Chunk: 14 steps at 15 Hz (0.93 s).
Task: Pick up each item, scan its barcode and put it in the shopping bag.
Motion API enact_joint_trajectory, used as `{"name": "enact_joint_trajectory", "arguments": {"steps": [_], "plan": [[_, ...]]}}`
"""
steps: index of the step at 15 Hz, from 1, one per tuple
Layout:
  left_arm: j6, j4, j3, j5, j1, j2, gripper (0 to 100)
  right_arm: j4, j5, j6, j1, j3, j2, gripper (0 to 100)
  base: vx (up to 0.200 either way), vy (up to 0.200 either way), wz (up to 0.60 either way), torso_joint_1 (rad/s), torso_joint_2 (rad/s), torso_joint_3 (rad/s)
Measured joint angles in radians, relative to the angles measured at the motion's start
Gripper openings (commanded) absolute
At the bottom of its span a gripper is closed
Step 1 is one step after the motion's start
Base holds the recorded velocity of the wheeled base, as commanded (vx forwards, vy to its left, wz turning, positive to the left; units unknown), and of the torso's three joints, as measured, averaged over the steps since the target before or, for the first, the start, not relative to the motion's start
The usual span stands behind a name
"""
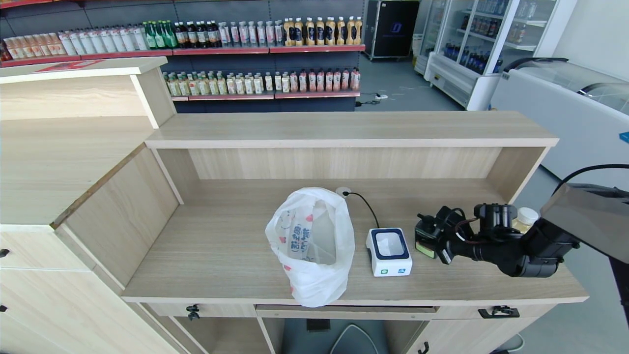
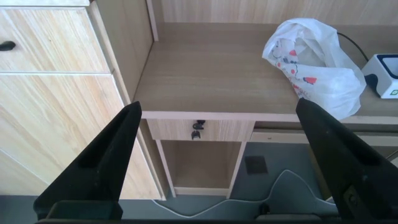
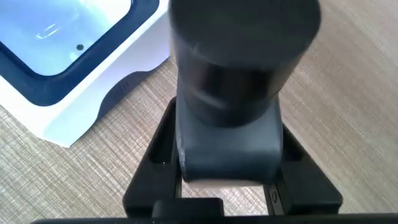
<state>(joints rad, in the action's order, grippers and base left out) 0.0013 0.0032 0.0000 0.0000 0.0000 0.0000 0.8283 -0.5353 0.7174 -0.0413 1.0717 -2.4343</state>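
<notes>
My right gripper (image 1: 433,232) is shut on a dark bottle (image 3: 227,118) with a black cap and a yellow-green label (image 1: 423,247). It holds the bottle low over the counter, just right of the white barcode scanner (image 1: 388,250), whose blue-rimmed window (image 3: 56,37) faces up. The white plastic shopping bag (image 1: 312,246) stands open to the left of the scanner. My left gripper (image 2: 217,165) hangs open, holding nothing, in front of the counter and above the level of its top. From there the shopping bag (image 2: 314,62) and the scanner (image 2: 385,74) lie off to one side.
A white-capped bottle (image 1: 527,216) stands on the counter behind my right arm. The scanner cable (image 1: 366,204) runs to the back of the wooden counter (image 1: 216,246), which has a raised back shelf (image 1: 344,128) and side walls. Drawers (image 2: 199,129) sit under its front edge.
</notes>
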Motion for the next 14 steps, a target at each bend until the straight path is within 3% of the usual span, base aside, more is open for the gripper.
{"name": "enact_joint_trajectory", "arguments": {"steps": [5, 9, 11, 14], "plan": [[0.000, 0.000, 0.000, 0.000, 0.000, 0.000, 100, -0.012, -0.016, -0.006, -0.001, -0.025, 0.100, 0, 0.000, 0.000, 0.00, 0.000, 0.00, 0.000], [0.000, 0.000, 0.000, 0.000, 0.000, 0.000, 100, -0.008, -0.014, -0.025, -0.011, -0.149, 0.371, 0, 0.000, 0.000, 0.00, 0.000, 0.00, 0.000], [0.000, 0.000, 0.000, 0.000, 0.000, 0.000, 100, 0.001, -0.021, 0.056, -0.035, -0.227, 0.541, 0, 0.000, 0.000, 0.00, 0.000, 0.00, 0.000], [0.000, 0.000, 0.000, 0.000, 0.000, 0.000, 100, 0.041, -0.167, 0.461, -0.064, -0.445, 0.789, 0, 0.000, 0.000, 0.00, 0.000, 0.00, 0.000]]}}
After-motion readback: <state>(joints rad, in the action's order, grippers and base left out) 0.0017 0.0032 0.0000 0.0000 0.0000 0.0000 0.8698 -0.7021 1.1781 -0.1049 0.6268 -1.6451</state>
